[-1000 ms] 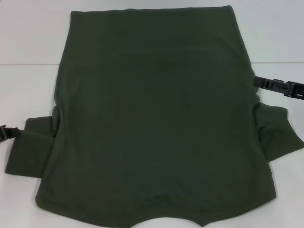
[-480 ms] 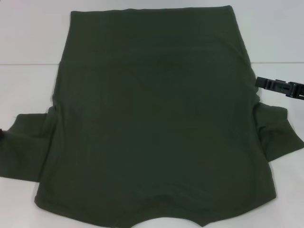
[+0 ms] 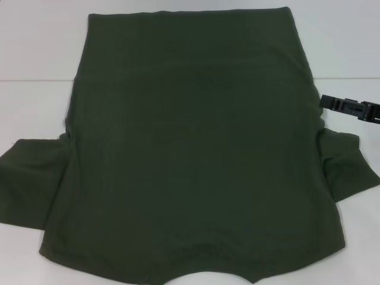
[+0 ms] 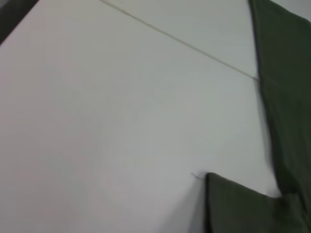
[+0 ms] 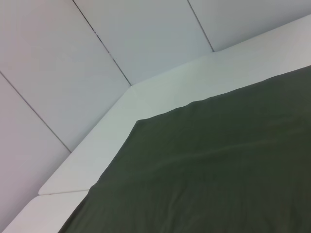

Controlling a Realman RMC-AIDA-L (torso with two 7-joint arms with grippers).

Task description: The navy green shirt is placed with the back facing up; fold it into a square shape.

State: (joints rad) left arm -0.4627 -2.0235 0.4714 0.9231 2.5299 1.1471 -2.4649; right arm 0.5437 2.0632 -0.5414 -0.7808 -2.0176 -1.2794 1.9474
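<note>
The navy green shirt (image 3: 196, 154) lies flat on the white table, plain side up, with its straight hem at the far side and the neckline at the near edge. Its left sleeve (image 3: 27, 178) is spread out flat to the left, and the right sleeve (image 3: 344, 169) lies slightly bunched. My right gripper (image 3: 326, 103) hovers at the shirt's right edge, just beyond the right sleeve, touching no cloth that I can see. The left gripper is out of view. The left wrist view shows the left sleeve's corner (image 4: 238, 208) and the shirt's side edge (image 4: 286, 97).
The white table (image 3: 35, 59) has a thin seam (image 3: 35, 80) running across it. Bare table lies to the left and right of the shirt's far half. Grey wall panels (image 5: 73, 73) stand behind the table's far edge (image 5: 160, 87).
The left sleeve has been drawn outward to the left and now lies flat. The left gripper has left the head view. The right gripper has barely moved.
</note>
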